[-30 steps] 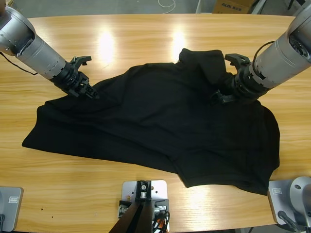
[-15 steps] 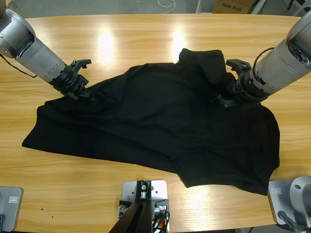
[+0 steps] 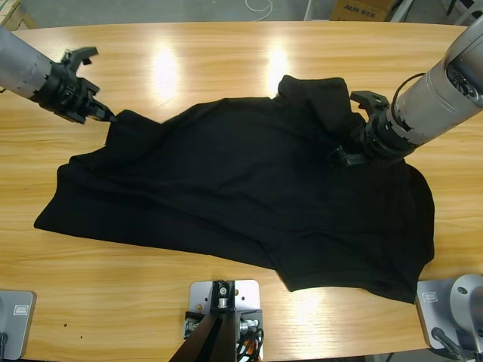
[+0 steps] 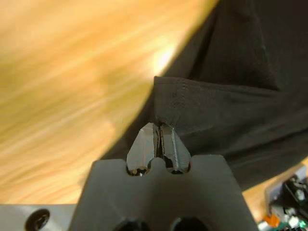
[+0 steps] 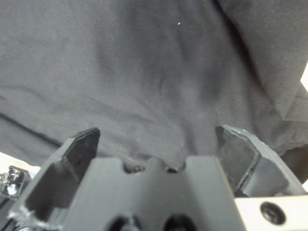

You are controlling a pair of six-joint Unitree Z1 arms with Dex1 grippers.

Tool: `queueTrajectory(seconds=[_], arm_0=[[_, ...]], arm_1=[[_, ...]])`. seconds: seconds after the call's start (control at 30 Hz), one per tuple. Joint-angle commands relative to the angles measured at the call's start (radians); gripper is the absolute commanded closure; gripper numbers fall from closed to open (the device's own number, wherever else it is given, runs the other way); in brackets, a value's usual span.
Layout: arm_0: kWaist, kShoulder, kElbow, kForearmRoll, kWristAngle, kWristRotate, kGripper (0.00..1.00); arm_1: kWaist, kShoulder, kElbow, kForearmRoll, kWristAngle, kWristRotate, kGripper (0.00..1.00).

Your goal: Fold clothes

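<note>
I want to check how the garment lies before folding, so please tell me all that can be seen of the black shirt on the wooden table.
The black short-sleeved shirt of soft matte fabric lies spread but rumpled across the long wooden table, unfolded, with creases and a bunched lump at its far edge. The left gripper is shut on a stitched hem corner, drawing it out to a point. The right gripper, its jaws open, hovers above the cloth near that lump. No label shows.

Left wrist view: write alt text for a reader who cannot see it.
The left gripper, jaws shut, pinches the hemmed edge of a black shirt, which lies over a wooden table.
</note>
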Motion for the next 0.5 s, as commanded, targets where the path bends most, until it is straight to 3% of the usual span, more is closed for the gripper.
queueTrajectory(seconds=[0.03, 0.27, 0.5], arm_0=[[0.144, 0.001, -0.08, -0.044, 0.028, 0.008, 1.0], [0.158, 0.12, -0.237, -0.049, 0.056, 0.018, 1.0], [0.189, 0.148, -0.209, -0.048, 0.09, 0.023, 1.0]], arm_1=[[0.012, 0.008, 0.05, -0.025, 0.011, 0.013, 0.018], [0.012, 0.01, 0.062, -0.032, 0.009, 0.013, 0.018], [-0.024, -0.095, 0.074, -0.038, -0.008, -0.004, 0.0]])
